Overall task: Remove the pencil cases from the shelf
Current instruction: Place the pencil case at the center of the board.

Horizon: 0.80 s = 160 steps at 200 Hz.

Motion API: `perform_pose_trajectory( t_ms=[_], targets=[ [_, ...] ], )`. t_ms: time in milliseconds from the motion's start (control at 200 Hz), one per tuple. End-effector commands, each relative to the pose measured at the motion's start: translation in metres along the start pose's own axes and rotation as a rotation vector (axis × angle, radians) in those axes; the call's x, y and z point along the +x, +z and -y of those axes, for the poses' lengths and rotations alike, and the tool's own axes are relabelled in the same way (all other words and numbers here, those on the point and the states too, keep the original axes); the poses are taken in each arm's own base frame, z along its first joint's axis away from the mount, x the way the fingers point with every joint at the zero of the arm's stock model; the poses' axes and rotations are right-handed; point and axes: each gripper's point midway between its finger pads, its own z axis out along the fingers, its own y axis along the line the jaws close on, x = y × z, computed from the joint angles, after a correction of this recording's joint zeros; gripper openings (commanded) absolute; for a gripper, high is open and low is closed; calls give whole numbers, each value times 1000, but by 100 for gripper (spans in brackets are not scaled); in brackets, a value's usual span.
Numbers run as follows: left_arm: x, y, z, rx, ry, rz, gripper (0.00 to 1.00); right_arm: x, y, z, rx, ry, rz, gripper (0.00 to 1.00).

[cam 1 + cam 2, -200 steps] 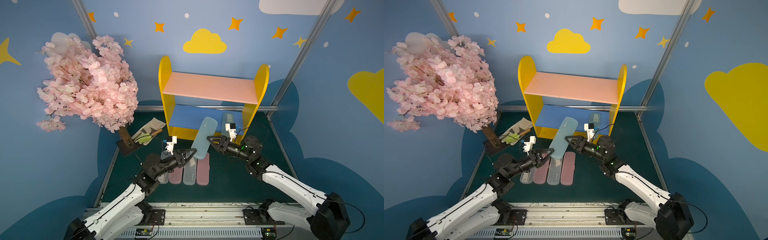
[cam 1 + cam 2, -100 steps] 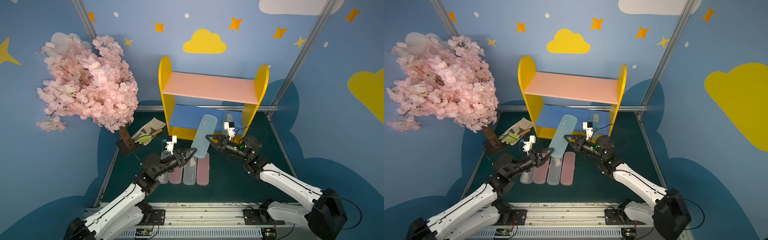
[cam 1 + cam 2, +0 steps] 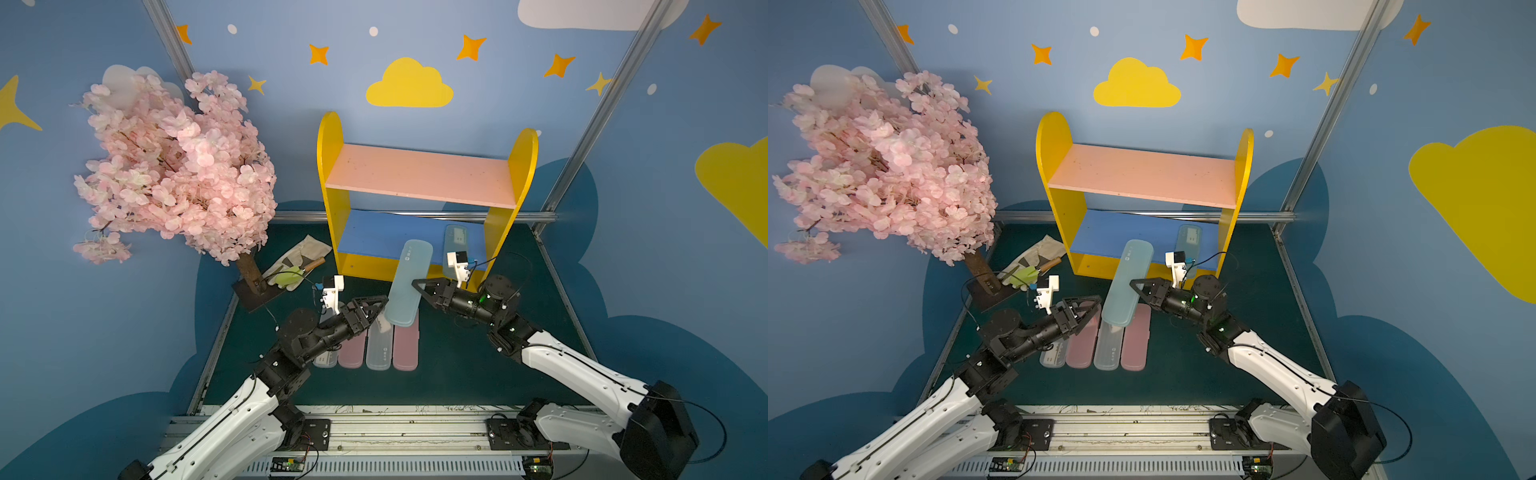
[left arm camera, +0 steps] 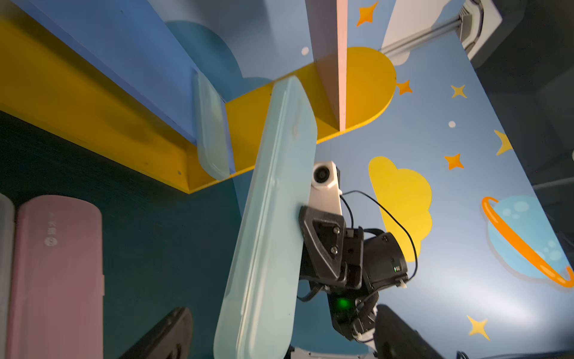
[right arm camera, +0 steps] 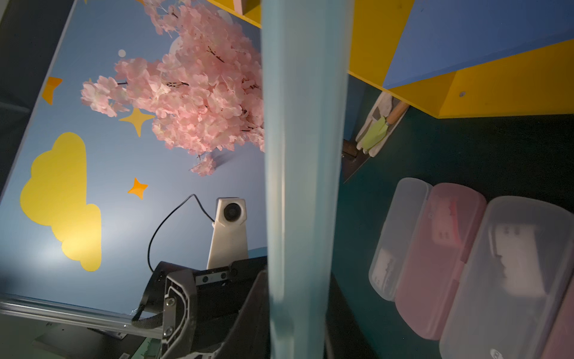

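Note:
A pale blue pencil case (image 3: 409, 286) (image 3: 1125, 286) hangs tilted in the air in front of the shelf (image 3: 415, 183) (image 3: 1142, 174). My right gripper (image 3: 419, 289) (image 3: 1136, 286) (image 5: 298, 314) is shut on its long edge. My left gripper (image 3: 380, 311) (image 3: 1094, 309) (image 4: 282, 310) stands open around the case's (image 4: 273, 217) near end, its fingers apart from it. Another pale blue pencil case (image 3: 455, 241) (image 3: 1188, 239) lies on the blue lower board by the right side panel. Several pink and frosted pencil cases (image 3: 379, 349) (image 3: 1108, 345) lie side by side on the green floor.
A pink blossom tree (image 3: 174, 166) on a dark base stands at the left. A glove with a small trowel (image 3: 297, 268) lies beside the shelf. Blue walls and metal posts (image 3: 582, 145) close in the floor at the back and sides.
My left gripper has opened and let go of the blue pencil case. My right gripper has shut on the case's edge and now holds it.

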Motion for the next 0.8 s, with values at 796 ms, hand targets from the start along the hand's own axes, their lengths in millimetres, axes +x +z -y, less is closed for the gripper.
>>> perform_pose_trajectory(
  t_ms=[796],
  targets=[
    [-3, -21, -65, -284, 78, 75, 100, 52, -87, 156, 400, -11, -122, 12]
  ],
)
